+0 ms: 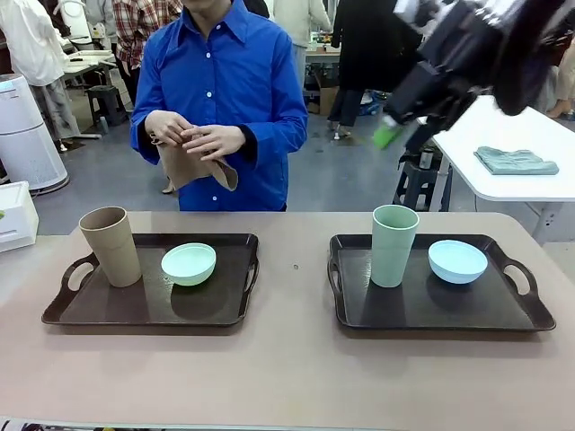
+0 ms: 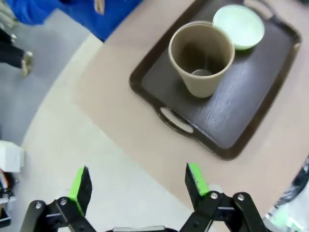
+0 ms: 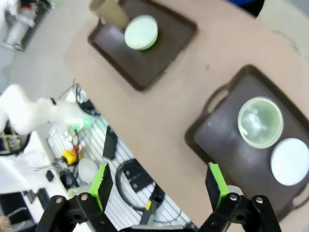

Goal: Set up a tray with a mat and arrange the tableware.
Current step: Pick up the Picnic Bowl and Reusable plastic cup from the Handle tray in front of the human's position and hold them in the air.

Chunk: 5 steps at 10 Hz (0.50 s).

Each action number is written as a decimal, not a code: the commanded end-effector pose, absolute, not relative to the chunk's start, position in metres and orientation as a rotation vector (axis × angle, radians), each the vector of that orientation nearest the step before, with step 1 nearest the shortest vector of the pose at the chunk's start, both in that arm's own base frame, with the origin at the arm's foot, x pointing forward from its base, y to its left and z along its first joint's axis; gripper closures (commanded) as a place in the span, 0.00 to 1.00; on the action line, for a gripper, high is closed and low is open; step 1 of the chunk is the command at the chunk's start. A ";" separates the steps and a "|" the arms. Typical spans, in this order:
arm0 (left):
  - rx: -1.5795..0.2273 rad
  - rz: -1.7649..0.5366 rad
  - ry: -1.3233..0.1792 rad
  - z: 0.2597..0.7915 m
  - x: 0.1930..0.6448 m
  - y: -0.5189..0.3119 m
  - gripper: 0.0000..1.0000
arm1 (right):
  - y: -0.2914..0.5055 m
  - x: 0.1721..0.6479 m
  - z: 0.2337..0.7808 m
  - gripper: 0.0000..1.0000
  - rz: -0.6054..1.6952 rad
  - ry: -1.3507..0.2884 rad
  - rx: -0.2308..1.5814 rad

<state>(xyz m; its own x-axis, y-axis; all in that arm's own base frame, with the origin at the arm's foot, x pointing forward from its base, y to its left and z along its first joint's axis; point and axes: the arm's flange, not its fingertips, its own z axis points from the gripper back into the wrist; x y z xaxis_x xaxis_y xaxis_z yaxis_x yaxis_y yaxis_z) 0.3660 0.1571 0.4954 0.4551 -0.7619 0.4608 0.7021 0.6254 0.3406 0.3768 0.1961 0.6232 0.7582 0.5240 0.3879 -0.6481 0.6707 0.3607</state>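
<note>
Two dark trays lie on the table. The left tray (image 1: pixel 90 310) holds a tan cup (image 1: pixel 110 245) and a mint green bowl (image 1: pixel 189 263). The right tray (image 1: pixel 503 314) holds a sage green cup (image 1: pixel 393 244) and a pale blue bowl (image 1: pixel 457 260). Behind the table a person in a blue shirt holds a brown mat (image 1: pixel 190 165) in both hands at chest height. My left gripper (image 2: pixel 137 182) hangs open high above the table's corner, short of the tan cup (image 2: pixel 202 58). My right gripper (image 3: pixel 158 183), seen as a blur (image 1: pixel 400 133) at the upper right, is open high above the sage green cup (image 3: pixel 259 122).
A white side table (image 1: pixel 530 189) with a folded grey-green cloth (image 1: pixel 516 161) stands at the back right. A white box (image 1: pixel 13 215) sits off the table's left end. Below the table's near edge are cables and gear on a rack (image 3: pixel 130 179).
</note>
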 end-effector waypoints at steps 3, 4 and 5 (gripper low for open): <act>0.094 -0.893 -0.619 0.485 0.370 0.161 0.00 | 0.208 0.394 0.612 0.00 0.635 -0.246 0.551; 0.094 -0.893 -0.619 0.485 0.370 0.161 0.00 | 0.208 0.394 0.612 0.00 0.635 -0.246 0.551; 0.094 -0.893 -0.619 0.485 0.370 0.161 0.00 | 0.208 0.394 0.612 0.00 0.635 -0.246 0.551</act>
